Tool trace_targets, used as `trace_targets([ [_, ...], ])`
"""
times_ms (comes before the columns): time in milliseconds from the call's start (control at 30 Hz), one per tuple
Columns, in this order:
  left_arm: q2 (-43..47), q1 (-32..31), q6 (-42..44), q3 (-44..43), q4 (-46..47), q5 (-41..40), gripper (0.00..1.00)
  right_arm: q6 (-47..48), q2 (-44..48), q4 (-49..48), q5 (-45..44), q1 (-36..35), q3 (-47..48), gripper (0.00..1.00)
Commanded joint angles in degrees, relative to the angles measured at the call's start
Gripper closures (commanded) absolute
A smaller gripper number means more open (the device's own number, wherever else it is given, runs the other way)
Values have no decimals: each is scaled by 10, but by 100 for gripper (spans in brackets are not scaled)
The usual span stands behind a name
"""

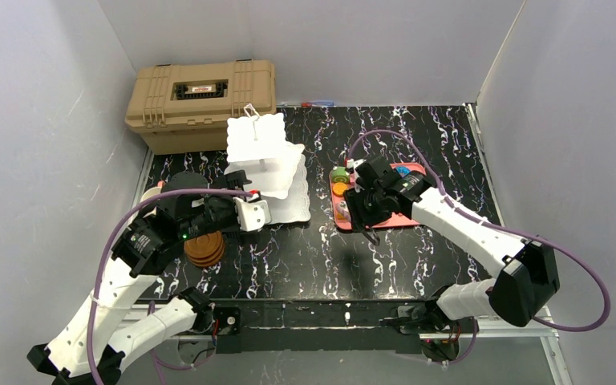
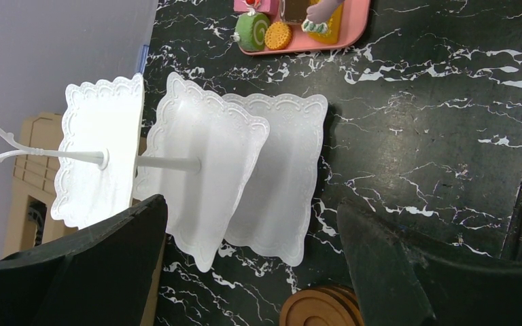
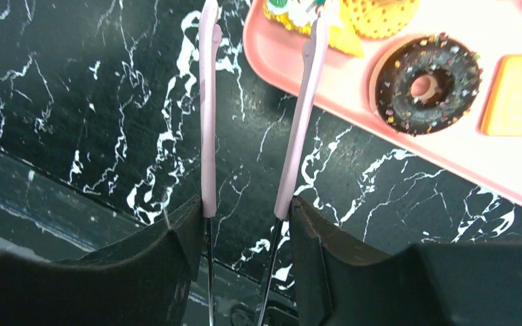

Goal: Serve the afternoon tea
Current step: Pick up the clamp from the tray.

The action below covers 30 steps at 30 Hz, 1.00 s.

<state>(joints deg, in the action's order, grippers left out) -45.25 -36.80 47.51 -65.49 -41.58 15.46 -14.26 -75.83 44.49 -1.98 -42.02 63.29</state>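
Gripping pink tongs point(image 3: 207, 115), my right gripper point(image 3: 245, 210) clamps them, tips at a yellow pastry point(image 3: 340, 37) on the tray point(image 3: 448, 156) ahead. Left gripper point(image 2: 250, 210) gapes empty, stand point(image 2: 204, 183) straight ahead. Judged step: pastry pickup; next needs squeeze, lift, carry to stand.

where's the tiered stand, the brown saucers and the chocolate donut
tiered stand point(image 2: 217, 136), left wrist view, on the middle plate
brown saucers point(image 1: 206, 250), top external view, top of the stack
chocolate donut point(image 3: 391, 88), right wrist view, left side of its ring

- The white three-tier stand point(image 1: 257, 140) stands upright toward my far-left corner.
- Brown saucers point(image 1: 205, 250) sit stacked near my left edge.
- Toy pastries point(image 1: 338, 175) cluster mid-worktop.
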Motion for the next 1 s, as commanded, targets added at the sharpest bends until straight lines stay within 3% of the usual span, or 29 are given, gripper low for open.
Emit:
trace_targets([
  [0,8,3,5,3,-7,16,7,25,5,31,64,16,46,45],
  [267,-16,-5,150,48,11,128,9,46,4,34,273,19,99,44],
  [500,-120,-58,225,18,69,89,9,56,13,21,390,19,102,41],
  [667,-156,-102,256,26,79,75,9,55,11,10,422,19,112,41],
  [967,-174,-129,194,26,99,63,35,44,10,-14,447,19,111,40],
])
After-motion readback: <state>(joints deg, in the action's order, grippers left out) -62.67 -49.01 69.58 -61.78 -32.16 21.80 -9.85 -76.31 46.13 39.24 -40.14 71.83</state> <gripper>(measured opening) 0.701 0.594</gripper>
